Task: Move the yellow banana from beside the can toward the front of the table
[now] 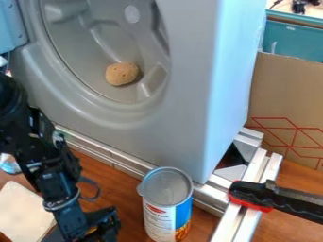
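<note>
Working around the can calls for slow, small moves, I judge. It stands upright and tall on the wooden tabletop, close by the frame's front rail, so a sideways knock could tip it or jam it against the metal. Best kept square to its side, off the small tab at the rim. Brown lump: rests inside the grey machine's round recess, toward the recess's lower right edge. Rounded, so likely to roll if nudged; the raised lip wants clearance.

Gripper: hanging low over the tabletop, left of the can, apart from it. It is set wide open; I cannot tell whether it grasps anything. White flat piece on the tabletop, just beside it. Black-and-red handle over the rails, right of the can.
</note>
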Robot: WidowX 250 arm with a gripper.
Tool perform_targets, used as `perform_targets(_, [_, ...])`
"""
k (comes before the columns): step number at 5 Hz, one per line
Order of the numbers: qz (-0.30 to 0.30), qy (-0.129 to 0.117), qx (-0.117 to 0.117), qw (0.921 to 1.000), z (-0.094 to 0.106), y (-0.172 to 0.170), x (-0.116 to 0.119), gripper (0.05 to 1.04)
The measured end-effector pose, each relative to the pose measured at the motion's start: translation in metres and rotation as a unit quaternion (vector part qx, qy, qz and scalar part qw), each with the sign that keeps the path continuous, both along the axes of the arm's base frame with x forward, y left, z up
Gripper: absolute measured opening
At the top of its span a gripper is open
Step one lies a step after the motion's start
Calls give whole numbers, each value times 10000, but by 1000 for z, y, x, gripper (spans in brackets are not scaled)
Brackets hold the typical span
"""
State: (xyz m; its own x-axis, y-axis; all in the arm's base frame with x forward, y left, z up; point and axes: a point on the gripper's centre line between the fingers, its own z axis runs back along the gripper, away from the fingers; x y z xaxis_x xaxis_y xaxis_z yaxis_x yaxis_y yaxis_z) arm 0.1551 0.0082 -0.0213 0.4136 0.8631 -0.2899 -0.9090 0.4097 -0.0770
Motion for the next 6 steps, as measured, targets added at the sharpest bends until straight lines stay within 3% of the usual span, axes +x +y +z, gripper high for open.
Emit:
perform_targets(2, [-405, -365, 318, 9980, 33, 5, -6, 997])
perform_targets(3, [-1231, -620, 603, 9886, 60, 16, 1, 997])
perform_targets(4, [-2500, -1028, 1018, 9574, 85, 28, 4, 997])
perform_targets(5, [-3670, -920, 1568, 9123, 106, 27, -1, 997])
perform_targets(6, [-4785, -985, 1838, 8530, 115, 17, -1, 997])
